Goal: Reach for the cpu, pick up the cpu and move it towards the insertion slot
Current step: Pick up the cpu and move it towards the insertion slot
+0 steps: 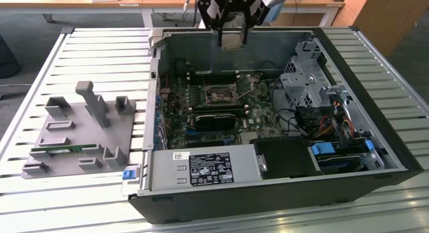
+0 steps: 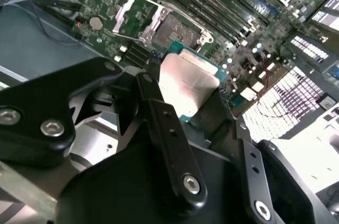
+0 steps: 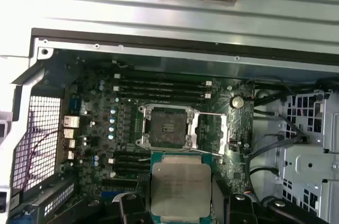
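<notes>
The open black desktop computer case (image 1: 282, 193) lies on a slatted metal table (image 1: 100, 52); I hang above its far wall w/ free air all round. My black two-finger gripper (image 1: 232, 36) is clamped on the flat square silver-topped cpu (image 3: 181, 189), held by opposite edges, clear of the board. Being square, it has no long axis; its face looks approx. parallel to the board. The dark square silver-framed insertion slot (image 3: 168, 126) lies open, near the chip.

Looking down into the open case, the pincer (image 3: 181, 211) is clamped on the cpu (image 3: 180, 188), silver top up, held above the green motherboard (image 3: 95, 128) just beside the insertion slot (image 3: 169, 126), whose metal frame is flipped open.
</notes>
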Available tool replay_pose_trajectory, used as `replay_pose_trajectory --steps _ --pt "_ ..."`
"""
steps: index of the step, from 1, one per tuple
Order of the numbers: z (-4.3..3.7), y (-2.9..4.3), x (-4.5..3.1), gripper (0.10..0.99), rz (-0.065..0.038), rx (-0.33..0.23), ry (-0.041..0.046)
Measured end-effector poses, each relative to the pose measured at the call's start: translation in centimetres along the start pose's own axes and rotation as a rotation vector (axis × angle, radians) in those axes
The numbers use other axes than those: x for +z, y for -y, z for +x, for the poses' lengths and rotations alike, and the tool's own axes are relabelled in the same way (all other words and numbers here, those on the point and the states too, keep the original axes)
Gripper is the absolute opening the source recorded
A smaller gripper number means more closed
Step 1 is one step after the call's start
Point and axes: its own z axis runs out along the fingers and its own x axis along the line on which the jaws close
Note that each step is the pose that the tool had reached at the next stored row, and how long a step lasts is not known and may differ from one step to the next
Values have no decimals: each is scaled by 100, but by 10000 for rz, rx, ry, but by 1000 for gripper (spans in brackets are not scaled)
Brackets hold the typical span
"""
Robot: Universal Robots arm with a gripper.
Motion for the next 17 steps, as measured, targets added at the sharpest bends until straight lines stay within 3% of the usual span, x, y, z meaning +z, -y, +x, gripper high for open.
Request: replay_pose_trajectory --steps 4,10,17 --pt "-12 -54 29 541 12 12 -225" --pt "-54 -203 64 541 13 14 -258" --pt "-98 -241 77 541 14 19 -259"
